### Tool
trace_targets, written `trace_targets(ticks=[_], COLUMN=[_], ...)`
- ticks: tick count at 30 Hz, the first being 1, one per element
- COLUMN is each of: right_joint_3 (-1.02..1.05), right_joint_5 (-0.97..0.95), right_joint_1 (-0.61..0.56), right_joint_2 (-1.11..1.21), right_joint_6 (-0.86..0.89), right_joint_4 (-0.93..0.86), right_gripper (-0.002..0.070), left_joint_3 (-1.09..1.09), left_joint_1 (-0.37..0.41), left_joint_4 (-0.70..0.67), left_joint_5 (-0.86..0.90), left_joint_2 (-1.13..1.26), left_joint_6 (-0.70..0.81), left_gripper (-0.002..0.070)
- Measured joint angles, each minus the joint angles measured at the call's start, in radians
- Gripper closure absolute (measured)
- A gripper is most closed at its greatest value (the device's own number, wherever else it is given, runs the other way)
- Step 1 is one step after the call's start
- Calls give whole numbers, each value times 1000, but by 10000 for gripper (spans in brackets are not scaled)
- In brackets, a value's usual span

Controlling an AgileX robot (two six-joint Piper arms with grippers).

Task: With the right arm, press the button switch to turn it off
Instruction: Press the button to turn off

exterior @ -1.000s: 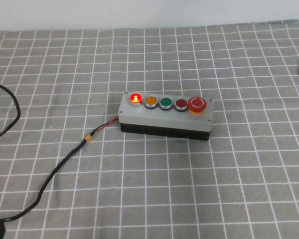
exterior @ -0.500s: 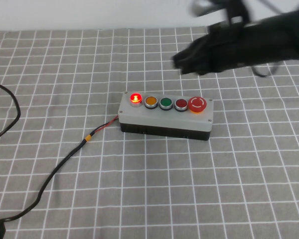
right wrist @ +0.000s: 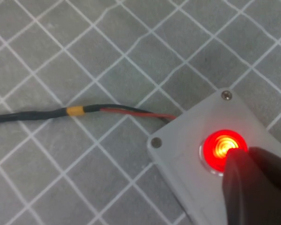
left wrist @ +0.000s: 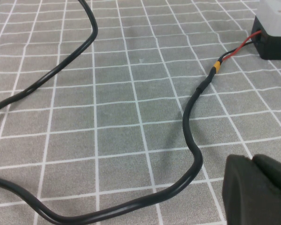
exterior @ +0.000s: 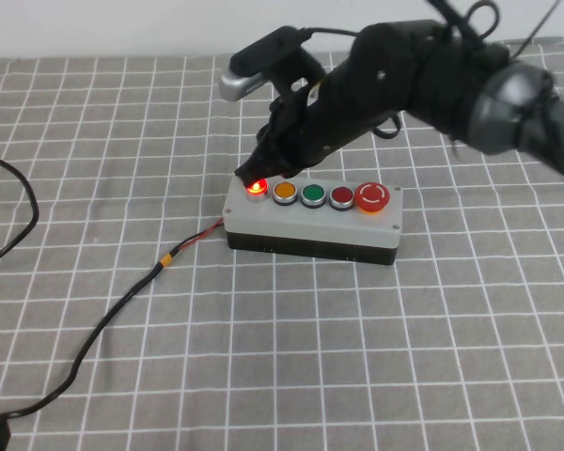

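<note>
Right end effector (exterior: 253,174) at the lit red lamp (exterior: 256,186)

The light-grey rectangular button switch box (exterior: 312,221) sits mid-bench (exterior: 357,357); the dark tip looks clenched, touching the lamp's edge. Left end effector (left wrist: 257,190) hovers near the black cable (left wrist: 192,140); grip state unclear.

The right arm (exterior: 423,80) runs off the right and far edges of the high view, so its base is unseen. The right gripper (exterior: 252,175) tip hides the far edge of the lit red lamp (exterior: 256,187); whether it touches cannot be told, nor how its fingers stand. In the right wrist view the button switch (right wrist: 196,154) is cut off, only its lamp corner showing. The left gripper (left wrist: 257,192) appears only as a dark blurred lump. The black cable (exterior: 103,324) leaves the high view at the near-left corner
</note>
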Motion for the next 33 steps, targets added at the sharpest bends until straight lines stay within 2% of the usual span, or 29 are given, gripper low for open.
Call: trace_targets(ticks=[14,33], right_joint_3=[-59,-59], right_joint_5=[-11,-70], right_joint_1=[0,0], right_joint_2=[97,96], right_joint_6=[15,17], right_joint_4=[-12,1], right_gripper=[692,692], left_joint_3=[0,0], left_joint_1=[0,0], left_joint_4=[0,0], left_joint_5=[0,0], left_joint_2=[0,0], left_joint_6=[0,0], left_gripper=[678,678])
